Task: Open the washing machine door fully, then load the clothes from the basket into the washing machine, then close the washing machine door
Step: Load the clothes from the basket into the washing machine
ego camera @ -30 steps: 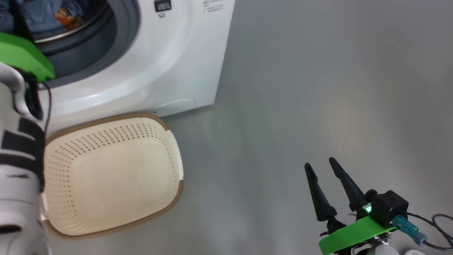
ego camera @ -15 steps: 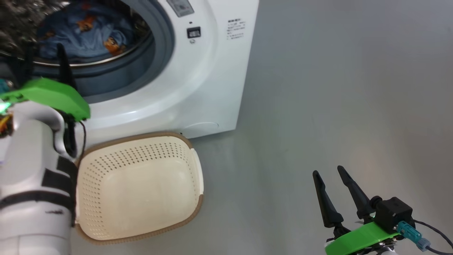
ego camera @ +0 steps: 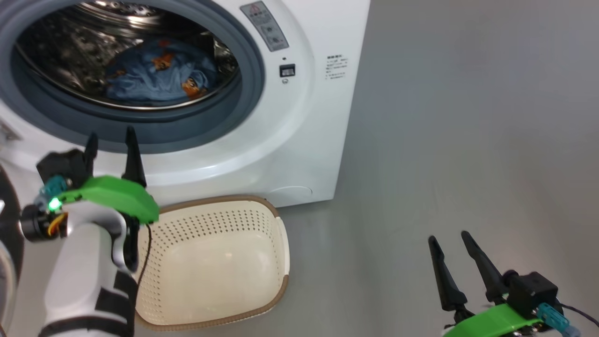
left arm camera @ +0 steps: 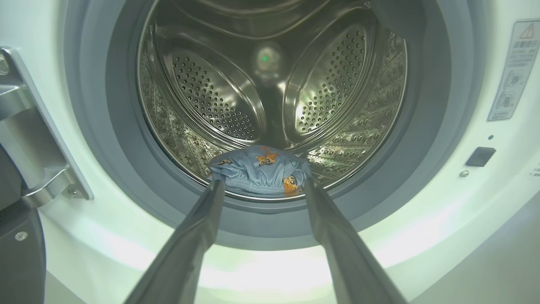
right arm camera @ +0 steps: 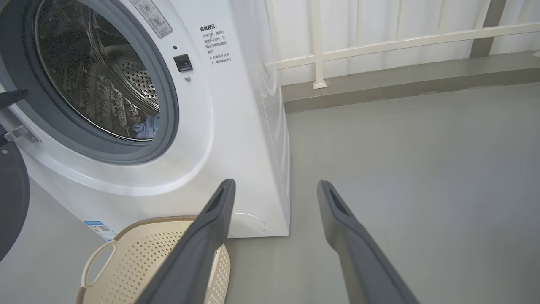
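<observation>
Your left pincer point(ego camera: 111, 135) had backed out of the drum, wide open and empty, right pincer point(ego camera: 448, 238) likewise. The clothes point(ego camera: 154, 75) sat inside the washing machine point(ego camera: 299, 140) and the basket point(ego camera: 281, 262) was bare, so I'd say only the washing machine door point(right arm camera: 10, 198) was left to shut.

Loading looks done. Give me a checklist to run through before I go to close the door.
1. Basket emptied: ok. The basket holds nothing.
2. Load inside: ok. The clothes lie in the drum, near its front lip, and the gasket looks bare.
3. Left gripper free: ok. It is open, empty and outside the drum.
4. Right gripper free: ok. It is open and empty, over the floor.
5. Door ready to swing: cannot tell. The washing machine door shows a dark edge and its hinge; how far open it stands is unclear.
</observation>
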### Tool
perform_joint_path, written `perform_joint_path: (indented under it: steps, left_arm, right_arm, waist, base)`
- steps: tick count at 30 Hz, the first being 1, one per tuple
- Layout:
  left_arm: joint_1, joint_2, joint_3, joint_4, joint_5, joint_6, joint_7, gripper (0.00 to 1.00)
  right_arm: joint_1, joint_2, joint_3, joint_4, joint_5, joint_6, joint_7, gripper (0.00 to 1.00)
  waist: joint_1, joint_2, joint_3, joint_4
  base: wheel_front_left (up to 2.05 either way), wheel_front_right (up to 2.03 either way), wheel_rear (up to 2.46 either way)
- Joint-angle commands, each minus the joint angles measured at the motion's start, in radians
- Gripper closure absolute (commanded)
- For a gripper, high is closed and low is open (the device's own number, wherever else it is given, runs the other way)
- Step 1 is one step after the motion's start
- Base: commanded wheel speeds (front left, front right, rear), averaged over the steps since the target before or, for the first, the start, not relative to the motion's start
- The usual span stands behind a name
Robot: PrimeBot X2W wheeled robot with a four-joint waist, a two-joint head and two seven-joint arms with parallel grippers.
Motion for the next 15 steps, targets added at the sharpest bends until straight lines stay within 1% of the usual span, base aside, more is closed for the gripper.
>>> perform_joint_path:
  steps: [1, 7, 15]
  left_arm:
    - [0.013, 0.03, 0.019, -0.034, -0.009, -0.004, -0.006, 0.0]
    - [0.126, 0.018, 0.007, -0.116, -0.025, -0.018, -0.006, 0.0]
    - [0.263, 0.013, -0.008, -0.227, -0.045, -0.025, -0.006, 0.0]
  right_arm:
    - [0.004, -0.006, 0.016, -0.021, -0.009, 0.001, -0.005, 0.0]
    - [0.021, -0.006, 0.006, -0.021, -0.015, 0.001, -0.005, 0.0]
    - [0.033, -0.006, 0.008, -0.021, -0.012, 0.001, -0.005, 0.0]
  waist:
    - [0.0, -0.0001, -0.022, 0.02]
    - [0.0, -0.0001, -0.056, 0.038]
    - [0.0, -0.0001, -0.091, 0.058]
  base:
    - [0.0, 0.0, 0.0]
    - [0.0, 0.0, 0.0]
    - [0.0, 0.0, 0.0]
